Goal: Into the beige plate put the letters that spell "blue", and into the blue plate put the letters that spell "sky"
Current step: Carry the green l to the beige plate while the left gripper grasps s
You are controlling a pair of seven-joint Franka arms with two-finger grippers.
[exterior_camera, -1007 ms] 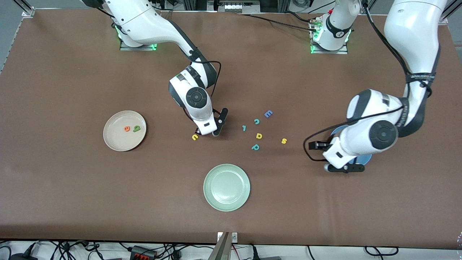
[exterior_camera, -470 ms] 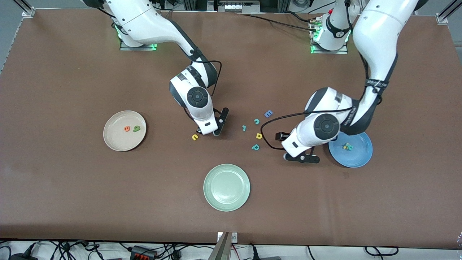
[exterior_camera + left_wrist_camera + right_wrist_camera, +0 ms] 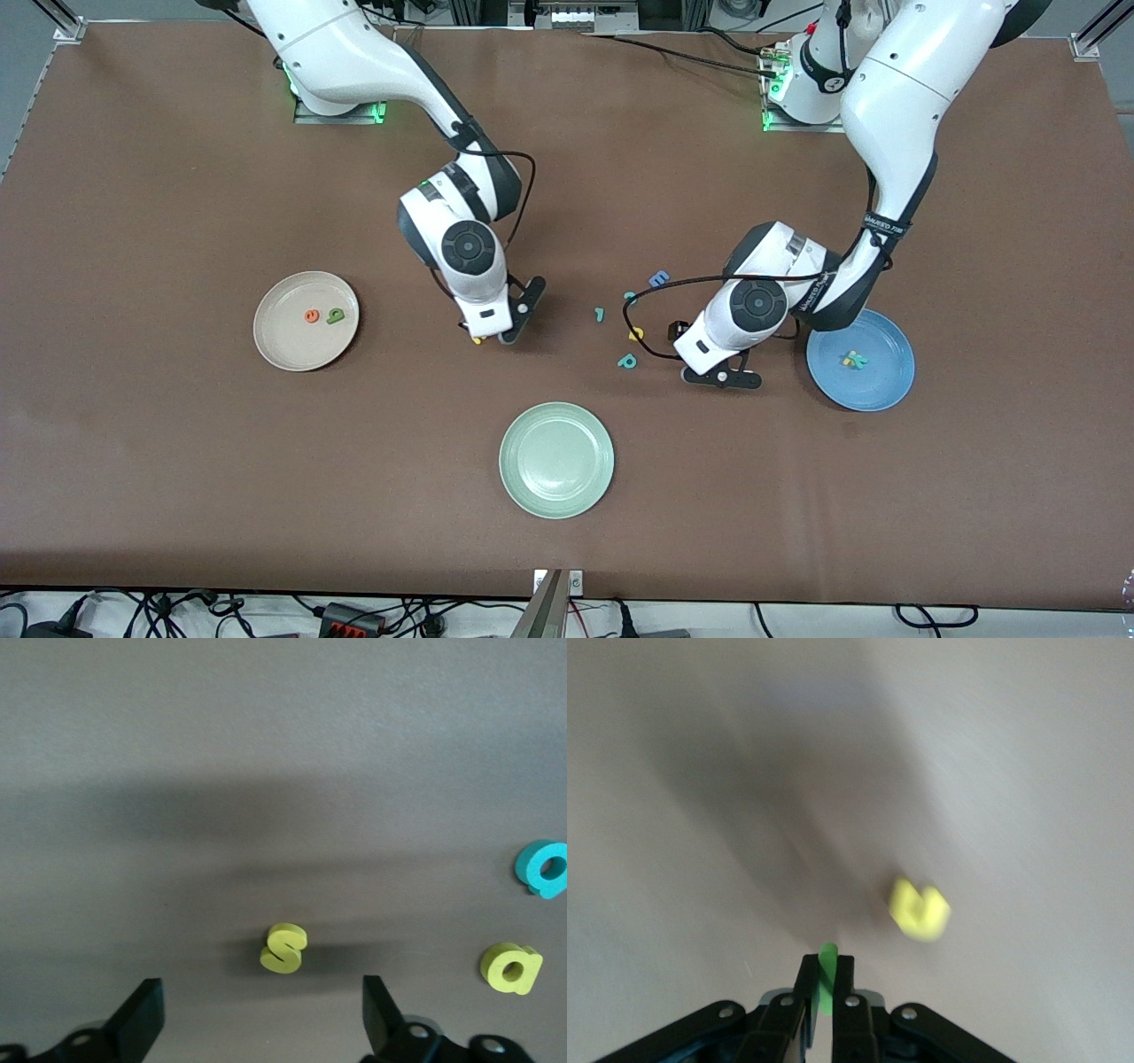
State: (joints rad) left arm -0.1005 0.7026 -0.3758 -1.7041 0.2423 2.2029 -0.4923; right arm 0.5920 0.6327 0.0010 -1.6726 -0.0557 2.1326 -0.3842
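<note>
R gripper: l bar pinched upright btw its closed jaws; u on table just beside jaws.

L gripper: jaws wide apart, s on table just ahead of the gap. a and p lie outside one jaw.

e and b sit side by side in plate at R arm's end. k-y pair in plate at L arm's end, near L gripper.

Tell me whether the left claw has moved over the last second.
Yes. The left claw has swung from over the blue plate toward the table's middle, and now hangs open over the yellow s.
</note>
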